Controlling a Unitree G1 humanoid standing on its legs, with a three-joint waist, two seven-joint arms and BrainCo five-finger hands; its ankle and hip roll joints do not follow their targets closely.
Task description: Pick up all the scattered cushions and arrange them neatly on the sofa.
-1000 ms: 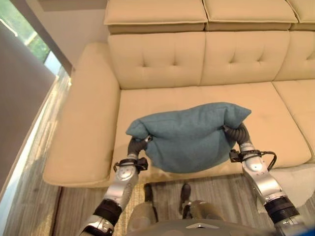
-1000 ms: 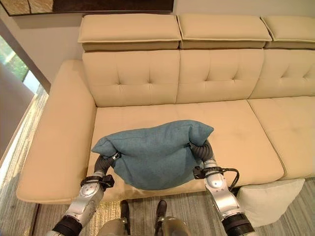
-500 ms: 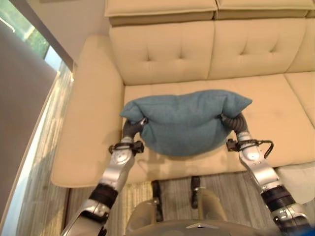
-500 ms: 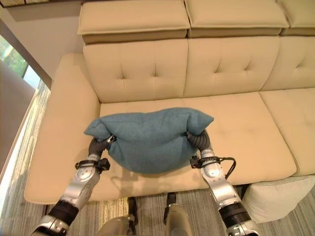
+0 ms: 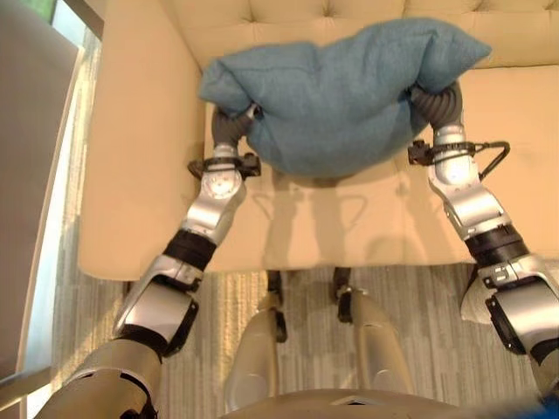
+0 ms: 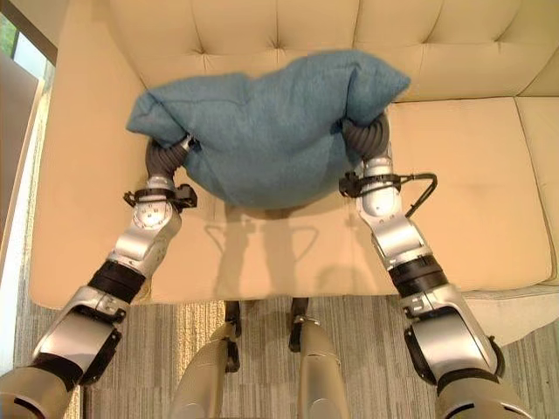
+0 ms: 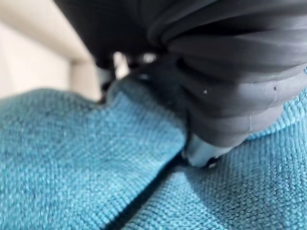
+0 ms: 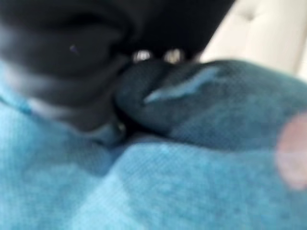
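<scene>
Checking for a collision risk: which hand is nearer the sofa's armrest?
The left. The left hand grips the blue cushion's end close beside the armrest; the right hand holds the other end, over the seat, farther away.

Striped grey carpet before the seat, bright window strip at the left

Cream tufted sofa (seat bare) on grey striped floor.
</scene>
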